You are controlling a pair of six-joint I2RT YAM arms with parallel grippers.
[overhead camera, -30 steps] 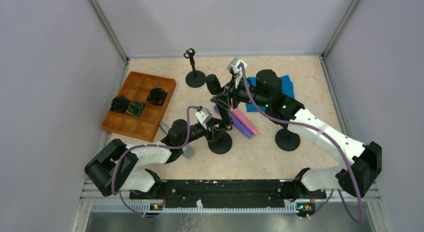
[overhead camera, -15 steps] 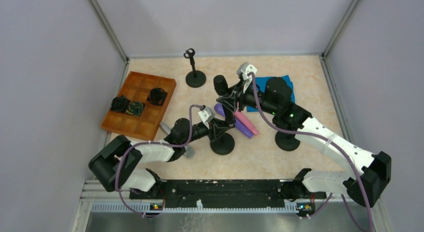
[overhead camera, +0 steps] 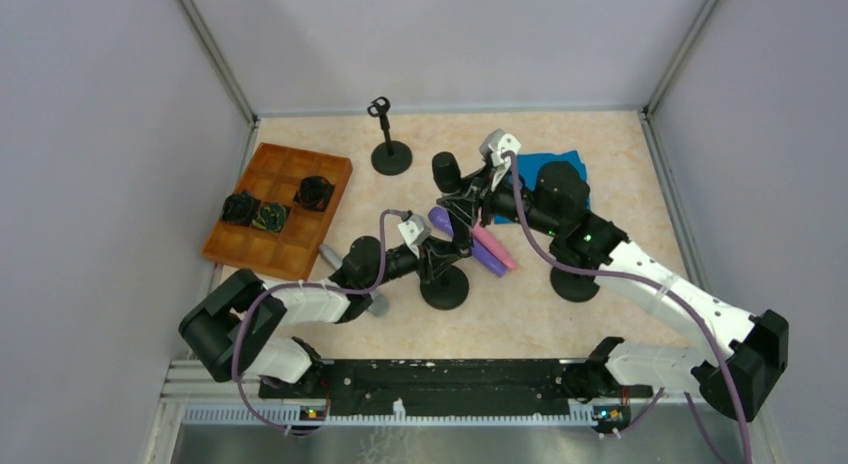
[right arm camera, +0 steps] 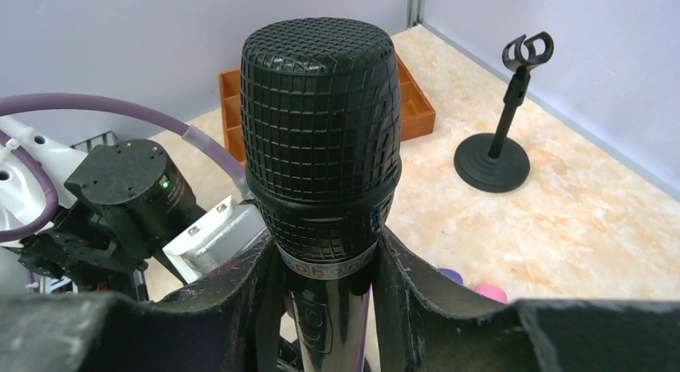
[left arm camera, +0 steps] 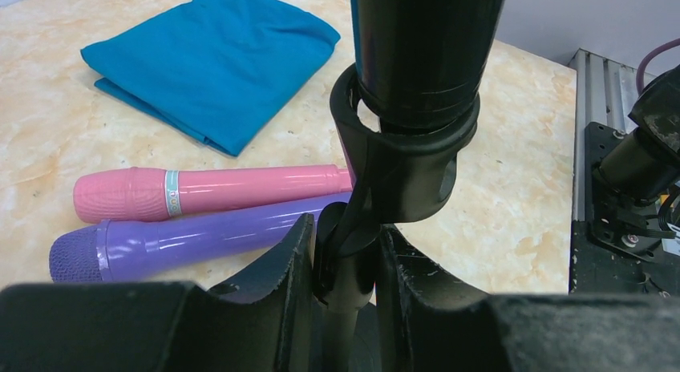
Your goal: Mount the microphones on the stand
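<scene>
Two grips meet on one stand (overhead camera: 443, 284). Your left gripper (left arm camera: 345, 260) is clamped on its post just under the clip (left arm camera: 401, 159). Your right gripper (right arm camera: 329, 268) is clamped on the black microphone (right arm camera: 321, 123), upright with its mesh head up. Its long axis runs straight down into the clip's ring, so the next move is probably a push along that line, right arm driving and left arm bracing. The pink microphone (left arm camera: 216, 192) and purple microphone (left arm camera: 200, 240) lie side by side on the table (left arm camera: 513, 171) just beyond, near the blue cloth (left arm camera: 216, 59). The silver-grey microphone (overhead camera: 328, 254) lies beside your left arm, so side room is tight.
</scene>
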